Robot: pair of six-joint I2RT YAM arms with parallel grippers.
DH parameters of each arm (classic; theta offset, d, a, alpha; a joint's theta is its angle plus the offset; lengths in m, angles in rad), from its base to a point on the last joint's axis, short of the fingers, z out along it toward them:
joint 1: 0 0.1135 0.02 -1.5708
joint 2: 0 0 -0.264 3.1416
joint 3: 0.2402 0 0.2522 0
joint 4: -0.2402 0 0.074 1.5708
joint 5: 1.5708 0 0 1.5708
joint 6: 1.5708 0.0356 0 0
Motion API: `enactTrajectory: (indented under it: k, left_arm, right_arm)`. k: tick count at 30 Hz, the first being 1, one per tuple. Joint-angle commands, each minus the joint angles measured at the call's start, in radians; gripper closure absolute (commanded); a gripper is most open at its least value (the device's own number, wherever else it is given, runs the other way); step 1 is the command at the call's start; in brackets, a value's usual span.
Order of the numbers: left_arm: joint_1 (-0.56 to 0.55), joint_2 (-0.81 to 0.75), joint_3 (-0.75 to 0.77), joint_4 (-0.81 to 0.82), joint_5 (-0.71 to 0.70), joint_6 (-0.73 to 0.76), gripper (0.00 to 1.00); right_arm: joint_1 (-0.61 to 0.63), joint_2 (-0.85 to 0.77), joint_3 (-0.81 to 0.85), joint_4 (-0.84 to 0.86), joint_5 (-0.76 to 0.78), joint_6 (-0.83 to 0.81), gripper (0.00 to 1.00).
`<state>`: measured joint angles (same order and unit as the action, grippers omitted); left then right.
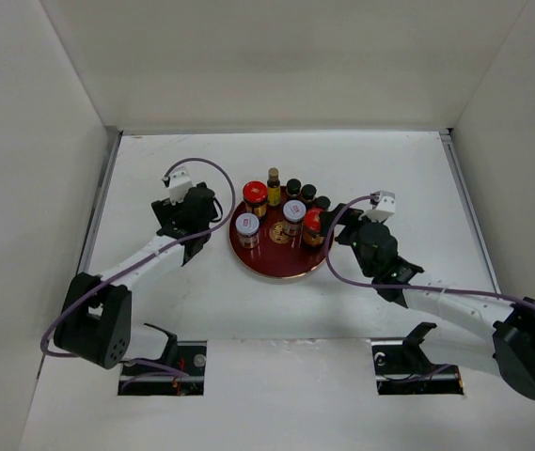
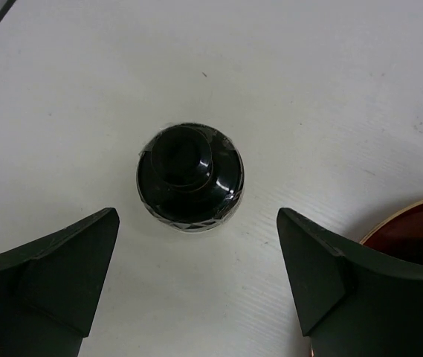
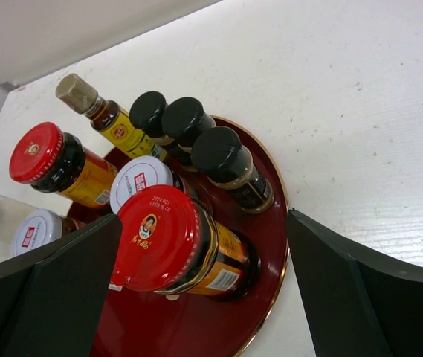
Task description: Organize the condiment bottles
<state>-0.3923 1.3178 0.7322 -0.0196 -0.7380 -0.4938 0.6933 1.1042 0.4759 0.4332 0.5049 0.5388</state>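
Observation:
Eight condiment bottles stand on the round red tray (image 1: 281, 268): a red-capped jar (image 1: 255, 194), a slim yellow bottle (image 1: 273, 184), three black-capped bottles (image 1: 307, 194), two white-lidded jars (image 1: 246, 225) and a second red-capped jar (image 1: 314, 220). My left gripper (image 1: 199, 214) is open just left of the tray. In the left wrist view it (image 2: 196, 216) hovers over a dark black-capped bottle (image 2: 189, 177) standing upright on the table. My right gripper (image 1: 338, 233) is open at the tray's right edge, its jaws on either side of the red-capped jar (image 3: 168, 239) without touching it.
White walls enclose the table on the left, back and right. The tray rim (image 2: 412, 219) lies close to my left gripper's right finger. The tray's gold rim (image 3: 279, 294) runs under my right gripper.

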Motion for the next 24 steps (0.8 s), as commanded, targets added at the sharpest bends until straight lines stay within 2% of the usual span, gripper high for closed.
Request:
enactTrajectory:
  k: [1, 7, 15, 20, 22, 24]
  left_arm:
    - [0.020, 0.018, 0.032, 0.078, -0.024, -0.012, 0.12]
    - [0.085, 0.063, 0.041, 0.112, -0.008, -0.025, 0.17]
    - [0.100, 0.098, 0.022, 0.181, 0.011, -0.019, 0.23]
    - [0.105, 0.109, 0.029, 0.188, 0.022, -0.017, 0.44]
    - [0.096, 0.090, 0.016, 0.194, 0.011, -0.020, 0.56]
    - [0.082, 0.042, -0.002, 0.196, -0.007, -0.028, 0.63]
  right_arm:
    - [0.004, 0.002, 0.024, 0.049, -0.002, -0.002, 0.01]
    - [0.007, -0.014, 0.018, 0.049, -0.006, 0.004, 0.01]
    - [0.008, -0.017, 0.021, 0.045, -0.016, 0.003, 0.01]
    - [0.008, -0.007, 0.023, 0.044, -0.014, 0.004, 0.01]
    - [0.008, -0.003, 0.026, 0.044, -0.013, 0.000, 0.01]
    - [0.010, -0.004, 0.027, 0.045, -0.008, -0.005, 0.01]
